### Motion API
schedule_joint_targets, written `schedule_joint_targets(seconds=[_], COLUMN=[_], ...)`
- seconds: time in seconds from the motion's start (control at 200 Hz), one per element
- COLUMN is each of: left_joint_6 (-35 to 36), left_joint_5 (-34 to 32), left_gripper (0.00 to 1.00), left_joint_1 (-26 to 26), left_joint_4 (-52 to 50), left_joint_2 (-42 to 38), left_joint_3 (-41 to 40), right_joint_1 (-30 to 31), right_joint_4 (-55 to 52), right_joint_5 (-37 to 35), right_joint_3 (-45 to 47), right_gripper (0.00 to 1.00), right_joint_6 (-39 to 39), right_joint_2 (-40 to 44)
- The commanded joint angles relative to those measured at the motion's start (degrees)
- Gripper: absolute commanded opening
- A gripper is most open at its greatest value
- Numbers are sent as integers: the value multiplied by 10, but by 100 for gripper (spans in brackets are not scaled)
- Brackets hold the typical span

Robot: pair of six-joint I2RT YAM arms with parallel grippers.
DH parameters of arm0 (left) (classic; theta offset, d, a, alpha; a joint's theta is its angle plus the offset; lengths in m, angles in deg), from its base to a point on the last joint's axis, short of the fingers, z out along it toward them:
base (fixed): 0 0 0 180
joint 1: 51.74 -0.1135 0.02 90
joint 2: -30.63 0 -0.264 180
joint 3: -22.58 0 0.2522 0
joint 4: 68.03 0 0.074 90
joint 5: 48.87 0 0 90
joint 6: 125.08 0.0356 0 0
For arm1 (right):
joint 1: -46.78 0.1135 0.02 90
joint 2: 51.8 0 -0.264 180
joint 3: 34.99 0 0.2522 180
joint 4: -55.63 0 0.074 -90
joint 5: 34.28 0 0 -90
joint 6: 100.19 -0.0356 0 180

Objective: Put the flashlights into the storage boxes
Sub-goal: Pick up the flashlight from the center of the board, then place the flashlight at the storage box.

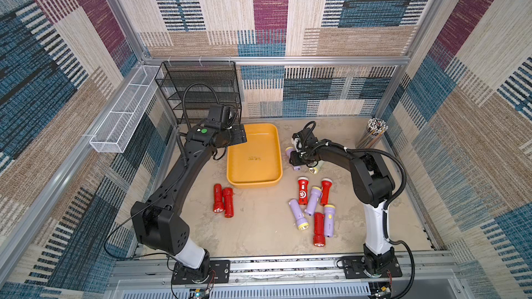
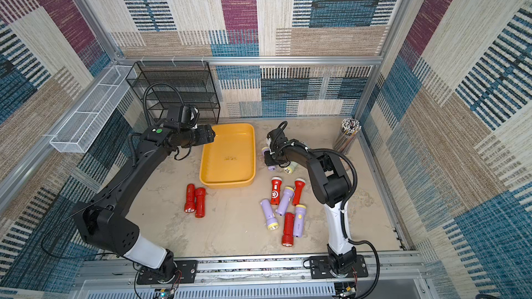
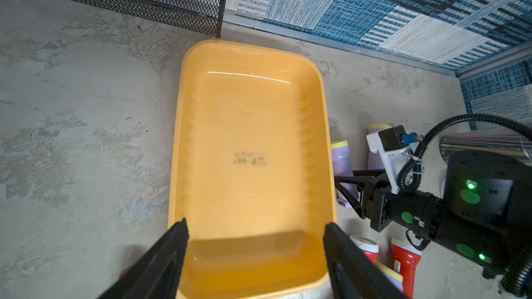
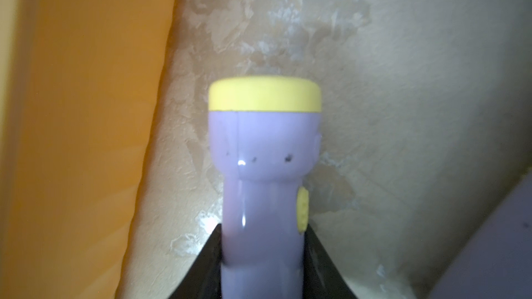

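Observation:
The yellow-orange storage box point(image 1: 254, 184) point(image 3: 250, 127) lies empty in mid-table. My left gripper point(image 1: 236, 136) point(image 3: 256, 227) hovers open over its far left end, nothing between the fingers. My right gripper point(image 1: 293, 159) point(image 4: 262, 232) is shut on a lilac flashlight point(image 4: 263, 145) with a yellow head, low beside the box's right wall. A pale green flashlight point(image 1: 315, 169) lies just by it. Two red flashlights point(image 1: 223, 200) lie in front of the box. Several red and lilac flashlights point(image 1: 313, 200) are scattered at front right.
A black mesh shelf rack point(image 1: 198, 90) stands at the back left, close behind my left gripper. A white wire basket point(image 1: 123, 116) hangs on the left wall. A cup of pencils point(image 1: 371, 133) stands at the back right.

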Motion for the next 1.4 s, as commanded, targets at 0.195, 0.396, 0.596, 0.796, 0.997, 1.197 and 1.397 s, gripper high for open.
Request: schedule_joint_targets(seconds=[0.195, 0.396, 0.596, 0.796, 0.997, 1.197, 1.397], left_joint_6=[26, 38, 47, 45, 51, 52, 51], left_joint_5=[-30, -60, -78, -80, -80, -73, -67], left_gripper=[77, 76, 75, 76, 75, 75, 74], left_joint_1=[0, -1, -3, -7, -13, -20, -21], left_joint_4=[-34, -52, -61, -69, -72, -73, -73], left_joint_2=[12, 19, 20, 31, 31, 30, 24], left_joint_3=[23, 48, 63, 65, 66, 51, 29], right_joint_1=[1, 2, 13, 46, 88, 106, 105], right_joint_4=[-42, -71, -104, -142, -185, -173, -166], right_joint_5=[-31, -33, -21, -4, 13, 44, 39], right_joint_3=[-36, -76, -132, -219, -314, -319, -386], right_gripper=[31, 31, 31, 32, 33, 33, 33], right_joint_6=[-22, -30, -43, -56, -61, -78, -71], right_joint_2=[13, 35, 51, 24, -29, -66, -143])
